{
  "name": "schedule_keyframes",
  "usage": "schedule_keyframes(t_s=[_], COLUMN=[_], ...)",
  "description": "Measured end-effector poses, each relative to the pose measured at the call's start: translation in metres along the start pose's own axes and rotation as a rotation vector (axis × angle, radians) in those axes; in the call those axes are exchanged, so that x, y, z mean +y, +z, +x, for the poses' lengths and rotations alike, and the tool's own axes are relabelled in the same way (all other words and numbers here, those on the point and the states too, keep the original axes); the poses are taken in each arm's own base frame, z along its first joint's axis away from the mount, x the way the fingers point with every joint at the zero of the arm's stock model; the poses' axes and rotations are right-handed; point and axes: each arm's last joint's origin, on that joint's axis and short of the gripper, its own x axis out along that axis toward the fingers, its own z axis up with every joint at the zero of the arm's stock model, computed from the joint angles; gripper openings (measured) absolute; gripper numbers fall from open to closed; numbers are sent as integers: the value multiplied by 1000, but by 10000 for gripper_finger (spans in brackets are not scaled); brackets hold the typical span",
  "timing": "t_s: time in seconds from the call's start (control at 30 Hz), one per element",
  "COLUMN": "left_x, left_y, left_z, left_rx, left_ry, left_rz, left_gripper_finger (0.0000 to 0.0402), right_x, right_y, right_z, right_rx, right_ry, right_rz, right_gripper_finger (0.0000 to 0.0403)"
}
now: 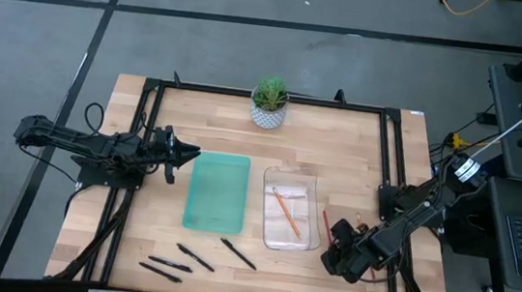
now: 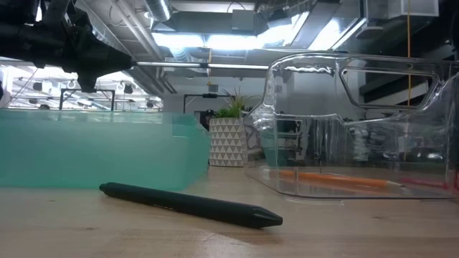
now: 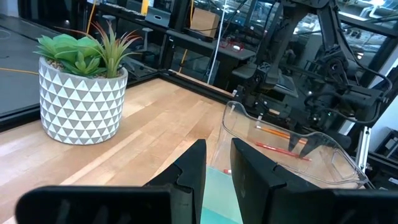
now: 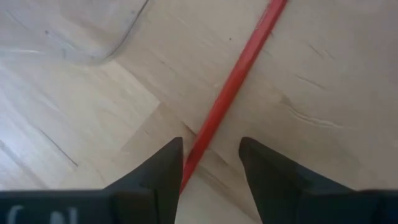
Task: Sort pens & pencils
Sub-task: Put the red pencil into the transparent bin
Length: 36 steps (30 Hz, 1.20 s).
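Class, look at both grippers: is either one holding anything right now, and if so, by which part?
Nothing is held. The right gripper is open, its fingers straddling the lower end of a red pencil lying on the table. The left gripper hangs empty over the green tray.

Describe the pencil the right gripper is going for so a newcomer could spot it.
Start at the clear tray in the middle of the table. Just off its right side, on bare wood, lies a thin red pencil, with the right gripper open astride it. The orange pencil lies inside the tray; this one lies outside.
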Motion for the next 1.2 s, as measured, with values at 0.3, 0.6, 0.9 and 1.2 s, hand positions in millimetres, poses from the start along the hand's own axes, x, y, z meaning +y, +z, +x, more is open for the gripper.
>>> schedule_keyframes(t_s=[0.3, 0.6, 0.9, 1.2], left_x=[0, 0, 0, 0], left_y=[0, 0, 0, 0], left_z=[0, 0, 0, 0], left_rx=[0, -1, -1, 0], left_ry=[0, 0, 0, 0], left_rz=[0, 0, -1, -1], left_gripper_finger=[69, 69, 69, 69], right_x=[-7, -6, 5, -5], right_y=[11, 11, 8, 8], right_z=[-11, -9, -8, -1], right_rx=[4, 31, 91, 97], right_ry=[-208, -188, -82, -100], right_rz=[-40, -116, -117, -58], right_gripper_finger=[169, 169, 169, 156])
